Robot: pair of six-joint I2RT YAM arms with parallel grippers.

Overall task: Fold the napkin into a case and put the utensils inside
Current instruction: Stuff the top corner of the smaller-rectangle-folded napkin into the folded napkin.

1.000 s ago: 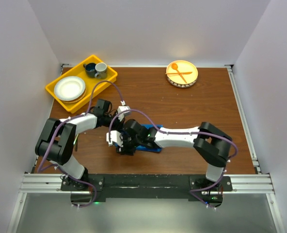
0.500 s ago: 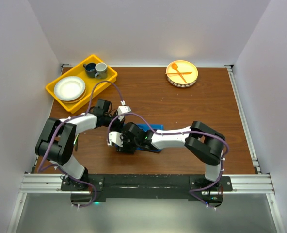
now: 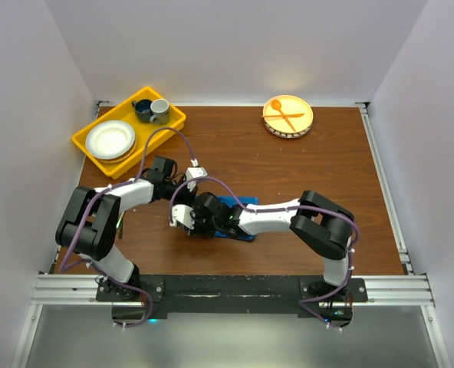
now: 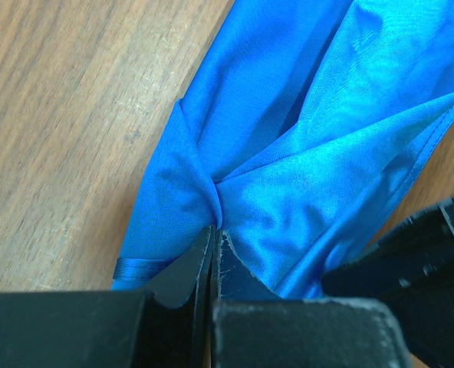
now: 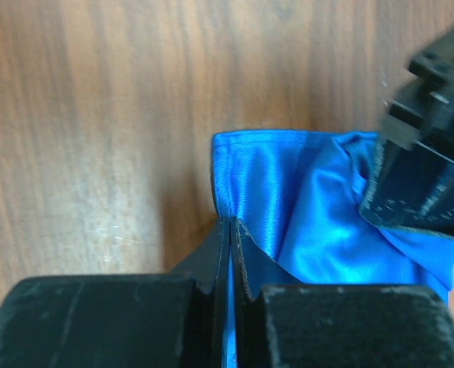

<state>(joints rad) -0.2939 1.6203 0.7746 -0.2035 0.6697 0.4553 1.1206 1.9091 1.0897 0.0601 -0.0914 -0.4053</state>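
The bright blue napkin (image 4: 304,146) lies crumpled in soft folds on the wooden table, partly under both wrists in the top view (image 3: 241,204). My left gripper (image 4: 214,234) is shut on a pinched fold near one corner. Just beside it, my right gripper (image 5: 232,224) is shut on the hemmed edge of the napkin (image 5: 288,199), and its black body (image 4: 426,238) shows at the right of the left wrist view. The cloth has no case shape. The utensils are in view.
A yellow tray (image 3: 80,141) at the back left holds a white plate (image 3: 110,139) and two cups (image 3: 152,110). A yellow plate (image 3: 307,123) at the back carries an orange plastic spoon and fork (image 3: 286,115). White walls enclose the table.
My right gripper has gone from open to shut on the napkin's edge, and the right arm has drawn a little left. The left gripper has kept its grip in place.
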